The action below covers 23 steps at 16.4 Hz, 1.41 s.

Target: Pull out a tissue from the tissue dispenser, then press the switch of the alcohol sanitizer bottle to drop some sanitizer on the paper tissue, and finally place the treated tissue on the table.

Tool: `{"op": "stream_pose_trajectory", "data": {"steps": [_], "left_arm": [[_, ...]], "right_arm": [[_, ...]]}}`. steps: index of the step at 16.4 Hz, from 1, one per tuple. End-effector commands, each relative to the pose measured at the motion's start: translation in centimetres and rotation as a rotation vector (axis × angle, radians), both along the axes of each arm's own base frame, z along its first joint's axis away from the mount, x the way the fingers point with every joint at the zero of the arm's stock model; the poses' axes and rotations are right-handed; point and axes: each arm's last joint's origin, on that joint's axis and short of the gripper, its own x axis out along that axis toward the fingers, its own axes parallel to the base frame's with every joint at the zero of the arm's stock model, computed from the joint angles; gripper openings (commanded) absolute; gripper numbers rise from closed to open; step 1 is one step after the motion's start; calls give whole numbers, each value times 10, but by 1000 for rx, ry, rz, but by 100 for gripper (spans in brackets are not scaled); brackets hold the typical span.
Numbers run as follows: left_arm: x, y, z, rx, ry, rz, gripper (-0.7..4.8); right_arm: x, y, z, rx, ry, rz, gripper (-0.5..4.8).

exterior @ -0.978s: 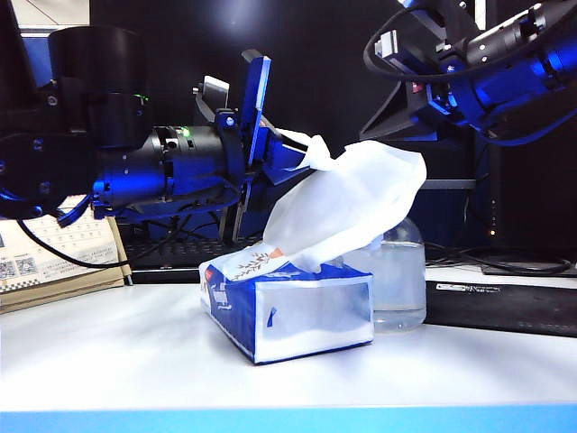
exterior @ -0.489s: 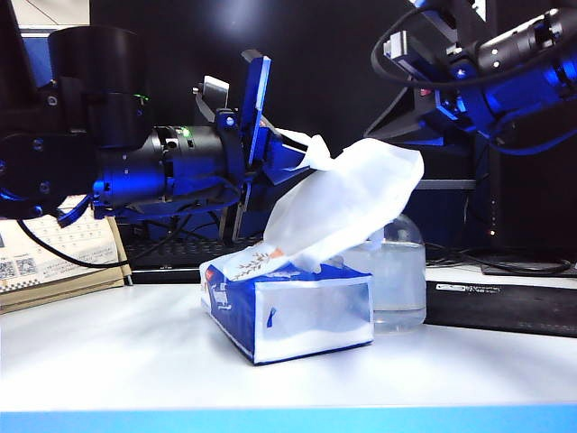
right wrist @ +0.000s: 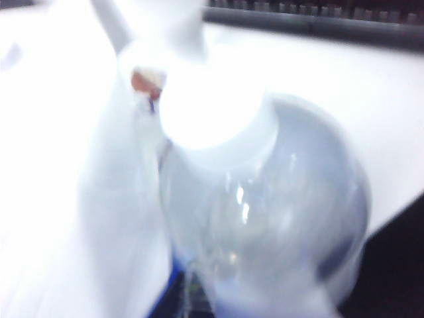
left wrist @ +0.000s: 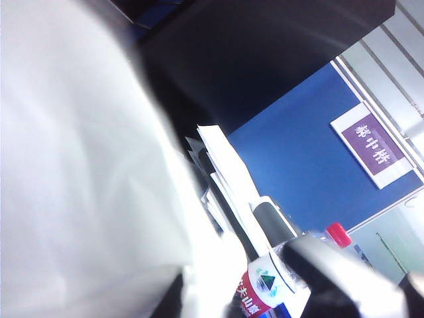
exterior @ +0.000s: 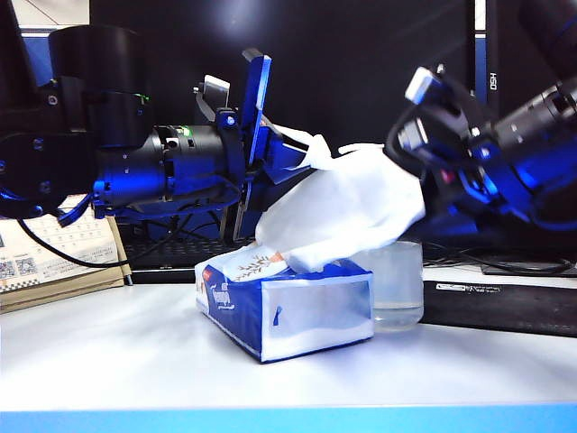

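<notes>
Left gripper (exterior: 270, 149) clamped on tissue (exterior: 347, 212) corner above dispenser (exterior: 284, 302), tissue's lower end in pack slot, right gripper (exterior: 424, 171) over bottle (exterior: 397, 284), jaw state unclear, gel inside bottle.

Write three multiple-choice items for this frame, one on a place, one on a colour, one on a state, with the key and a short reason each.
1. Where does the alcohol sanitizer bottle stand?
A. behind the tissue dispenser
B. on top of the dispenser
C. at the table's front edge

2. What colour is the dispenser's body?
A. red
B. blue
C. green

3. What is the left gripper doing?
A. hanging open
B. shut on the tissue
C. pressing the pump

Key: 1 A, the dispenser partly hides the bottle's lower half in the exterior view. 2 B, blue edges frame its whitish sides. 3 B, the sheet's corner is pinched there, while the right gripper hangs above the bottle.
</notes>
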Motion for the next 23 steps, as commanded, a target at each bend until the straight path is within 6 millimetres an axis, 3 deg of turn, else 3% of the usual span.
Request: {"op": "stream_pose_trajectory", "data": {"steps": [1, 4, 8, 11, 19, 23], "left_arm": [[0, 0, 5, -22, -37, -5, -6], [1, 1, 6, -18, -46, 3, -6], [4, 4, 6, -15, -53, 21, -6], [4, 4, 6, -13, -56, 21, -6], [4, 4, 6, -13, -56, 16, -6], [4, 4, 6, -13, -56, 16, -6]], "right_arm": [[4, 1, 8, 31, -63, -3, -1], [5, 2, 18, 59, -119, -1, -1], [9, 4, 52, 74, -207, 10, -1], [15, 7, 65, 79, -247, 12, -1], [25, 12, 57, 38, -229, 4, -1], [28, 13, 70, 69, -293, 3, -1]]}}
